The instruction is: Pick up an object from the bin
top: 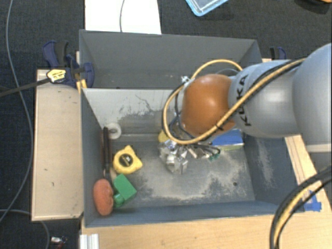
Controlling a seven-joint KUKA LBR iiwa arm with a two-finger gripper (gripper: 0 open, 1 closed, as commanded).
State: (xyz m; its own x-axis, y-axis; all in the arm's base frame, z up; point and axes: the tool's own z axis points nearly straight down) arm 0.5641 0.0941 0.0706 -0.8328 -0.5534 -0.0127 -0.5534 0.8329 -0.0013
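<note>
4 loose items at left of bin [166, 56] floor: yellow tape measure [126, 160] lying flat, green block [124, 188] near it, red-brown oval lump [102, 196] just beside the block, thin black stick [106, 149] along left wall.

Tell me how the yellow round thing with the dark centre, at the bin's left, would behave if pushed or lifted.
The yellow round thing looks like a hard, compact casing, so probably stiff, not fragile. Lying flat on the bin floor, it would likely slide rather than roll when pushed. Its smooth shell may slip.
</note>
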